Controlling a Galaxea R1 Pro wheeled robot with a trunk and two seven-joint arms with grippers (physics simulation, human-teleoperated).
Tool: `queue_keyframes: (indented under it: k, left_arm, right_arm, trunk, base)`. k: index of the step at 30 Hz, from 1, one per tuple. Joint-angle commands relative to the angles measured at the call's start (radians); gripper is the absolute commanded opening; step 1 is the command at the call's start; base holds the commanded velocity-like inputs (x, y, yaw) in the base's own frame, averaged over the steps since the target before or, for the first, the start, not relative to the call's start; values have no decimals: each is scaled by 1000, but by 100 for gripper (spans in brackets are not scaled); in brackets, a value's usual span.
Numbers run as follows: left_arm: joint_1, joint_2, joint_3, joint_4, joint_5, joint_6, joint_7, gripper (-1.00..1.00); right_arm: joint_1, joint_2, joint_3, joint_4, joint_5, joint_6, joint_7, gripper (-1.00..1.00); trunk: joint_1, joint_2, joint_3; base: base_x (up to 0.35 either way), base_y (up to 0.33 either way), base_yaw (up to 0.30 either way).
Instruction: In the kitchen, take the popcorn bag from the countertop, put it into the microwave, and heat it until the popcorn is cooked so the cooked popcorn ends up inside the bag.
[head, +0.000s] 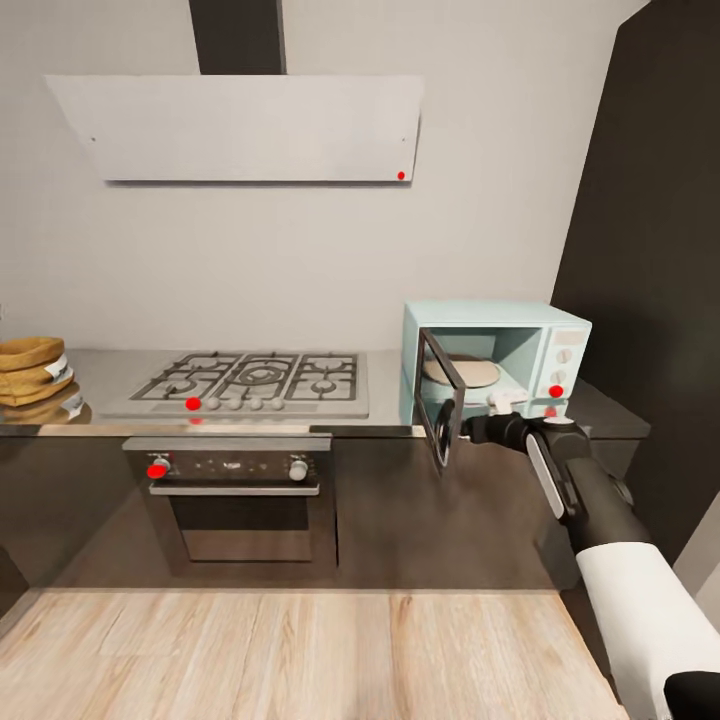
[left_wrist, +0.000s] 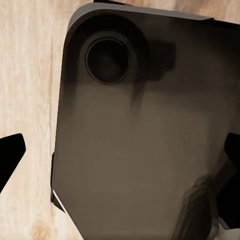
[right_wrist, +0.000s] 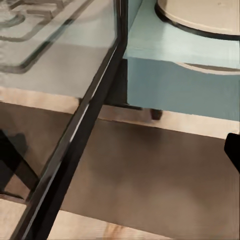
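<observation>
The mint-blue microwave (head: 540, 345) stands on the grey countertop (head: 100, 370) at the right, its dark glass door (head: 440, 410) swung open toward me. Inside lies a pale round turntable (head: 460, 372), also seen close up in the right wrist view (right_wrist: 200, 15). My right gripper (head: 478, 428) is at the door's free edge, open, with the door frame (right_wrist: 80, 135) running between its spread fingers (right_wrist: 233, 150). The golden-tan popcorn bag (head: 28, 368) sits on the countertop at the far left. My left gripper (left_wrist: 120, 160) hangs open over my own dark base (left_wrist: 140, 125).
A steel gas hob (head: 255, 385) lies between bag and microwave, with a black built-in oven (head: 235, 490) below and a hood (head: 240, 125) above. A tall dark cabinet (head: 650, 250) closes off the right. Light wood floor (head: 300, 650) stretches in front.
</observation>
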Motion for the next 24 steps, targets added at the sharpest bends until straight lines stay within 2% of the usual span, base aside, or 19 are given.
queue_keyframes:
  k: [1, 3, 5, 8, 10, 11, 13, 14, 16, 19, 23, 24]
  left_arm:
    - [0, 0, 1, -1, 7, -2, 0, 100]
    - [0, 0, 1, -1, 7, -2, 0, 100]
    - [0, 0, 1, -1, 7, -2, 0, 100]
    - [0, 0, 1, 0, 7, -2, 0, 100]
    - [0, 0, 1, 0, 7, -2, 0, 100]
    - [0, 0, 1, 0, 7, -2, 0, 100]
    - [0, 0, 1, 0, 7, -2, 0, 100]
    - [0, 0, 1, 0, 7, -2, 0, 100]
    - [0, 0, 1, 0, 7, -2, 0, 100]
    - [0, 0, 1, 0, 7, -2, 0, 100]
    - [0, 0, 1, -1, 8, -2, 0, 100]
    - [0, 0, 1, -1, 8, -2, 0, 100]
  right_arm:
    - [0, -6, 17, 2, -32, 11, 7, 100]
    - [0, -31, -37, 5, -31, 9, -10, 100]
    - [0, -51, -73, 23, -31, 6, -40, 100]
    - [0, -89, -114, 114, -31, -4, -81, 100]
    - [0, -122, -122, 226, -31, -33, -90, 100]
    - [0, -142, -124, 284, -31, -66, -92, 100]
    - [0, -161, -125, 378, -31, -122, -94, 100]
    - [0, -170, -125, 495, -31, -187, -99, 100]
    - [0, -184, -125, 657, -30, -294, -104, 100]
    - [0, -193, -124, 886, -30, -449, -104, 100]
    - [-4, -202, -118, 1099, -28, -586, -105, 100]
    - [-7, -202, -117, 1115, -25, -606, -106, 100]
  trunk:
    - [0, 0, -1]
    - [0, 0, -1]
    - [0, 0, -1]
    - [0, 0, -1]
    - [0, 0, -1]
    - [0, 0, -1]
    - [0, 0, -1]
    - [0, 0, -1]
    - [0, 0, -1]
    - [0, 0, -1]
    - [0, 0, -1]
    - [0, 0, -1]
  base:
    - [0, 0, 0]
    - [0, 0, 0]
    - [0, 0, 0]
    - [0, 0, 0]
    - [0, 0, 0]
    - [0, 0, 0]
    - [0, 0, 0]
    - [0, 0, 0]
    - [0, 0, 0]
    - [0, 0, 0]
    - [0, 0, 0]
    - [0, 0, 0]
